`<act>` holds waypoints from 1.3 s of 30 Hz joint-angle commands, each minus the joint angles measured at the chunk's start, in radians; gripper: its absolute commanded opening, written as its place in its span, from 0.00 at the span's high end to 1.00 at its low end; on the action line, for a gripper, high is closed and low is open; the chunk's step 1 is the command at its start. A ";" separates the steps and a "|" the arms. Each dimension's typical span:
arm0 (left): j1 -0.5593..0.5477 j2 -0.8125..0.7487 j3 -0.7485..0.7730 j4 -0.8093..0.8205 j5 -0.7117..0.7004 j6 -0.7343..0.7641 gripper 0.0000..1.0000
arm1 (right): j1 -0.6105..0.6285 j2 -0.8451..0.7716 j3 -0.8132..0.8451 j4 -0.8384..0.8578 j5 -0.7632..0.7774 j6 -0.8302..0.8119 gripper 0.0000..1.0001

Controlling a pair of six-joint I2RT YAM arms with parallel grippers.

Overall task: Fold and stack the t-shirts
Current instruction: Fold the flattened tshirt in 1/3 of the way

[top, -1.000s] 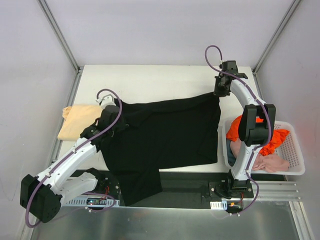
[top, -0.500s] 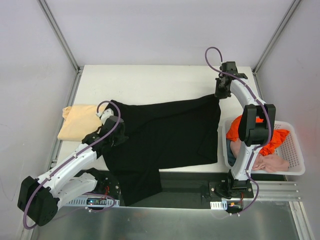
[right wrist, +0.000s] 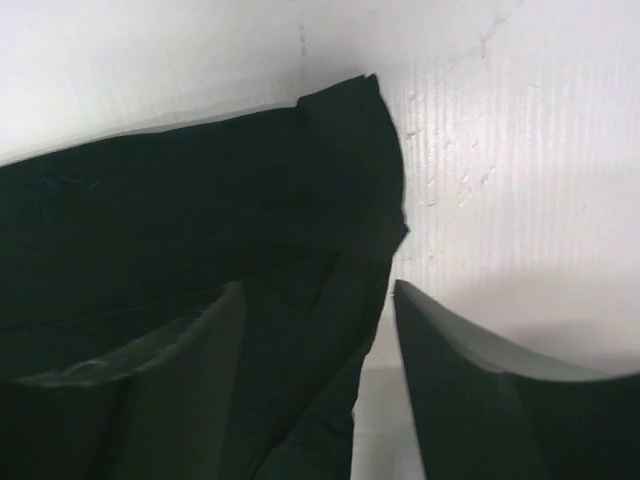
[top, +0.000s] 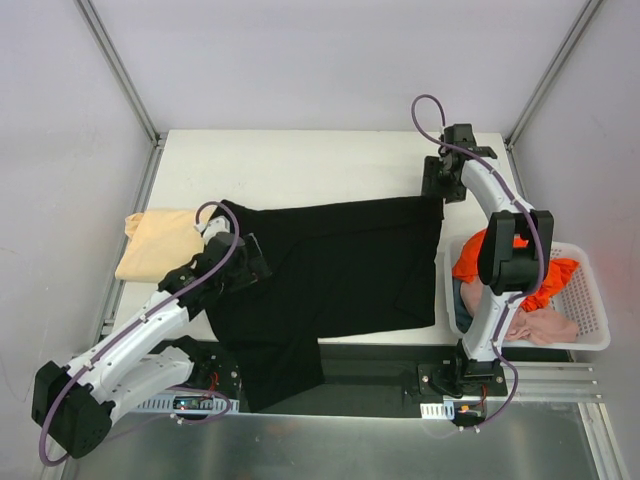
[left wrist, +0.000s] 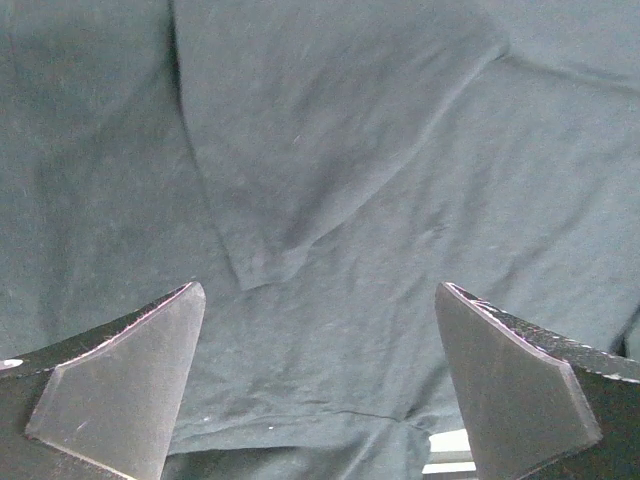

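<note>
Currently the black t-shirt (top: 340, 270) lies spread across the middle of the table (top: 300, 165), reaching from the left-centre to the right side. One part of it hangs over the near edge. The cloth is mostly flat, with a few creases.

Left gripper (top: 252, 262): it hovers over the left part of the black t-shirt. In the left wrist view the left gripper (left wrist: 317, 300) has its fingers (left wrist: 120, 380) spread wide. Only creased black cloth (left wrist: 330, 150) lies below them, with an overlapping flap further out. Nothing is held.

Right gripper (top: 436, 190): it sits at the shirt's far right corner. In the right wrist view the right gripper (right wrist: 312, 295) has its fingers (right wrist: 470, 390) apart. The corner of the black t-shirt (right wrist: 200, 200) lies on the white table between them, and the cloth does not appear pinched.

A pale tan t-shirt (top: 160, 243) lies folded at the left edge of the table, just beside the black one.

A white mesh basket (top: 590, 300) stands off the table's right side. It holds an orange t-shirt (top: 555, 272) towards the far side and a pink t-shirt (top: 545, 325) towards the near side, both crumpled.
</note>
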 commanded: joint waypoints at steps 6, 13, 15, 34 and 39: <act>-0.003 0.155 0.190 0.021 -0.148 0.080 0.01 | 0.050 -0.235 -0.092 -0.015 -0.072 0.018 0.06; 0.126 0.398 0.266 0.224 0.105 0.132 0.01 | 0.188 -0.395 -0.345 0.031 -0.100 0.121 0.03; 0.172 0.479 0.276 0.261 0.150 0.142 0.01 | 0.272 -0.397 -0.384 0.022 -0.067 0.180 0.03; 0.304 0.781 0.318 0.336 0.308 0.168 0.01 | 0.507 -0.360 -0.608 -0.165 0.138 0.360 0.01; 0.304 0.735 0.293 0.336 0.291 0.172 0.01 | 0.576 -0.381 -0.654 -0.197 0.137 0.412 0.19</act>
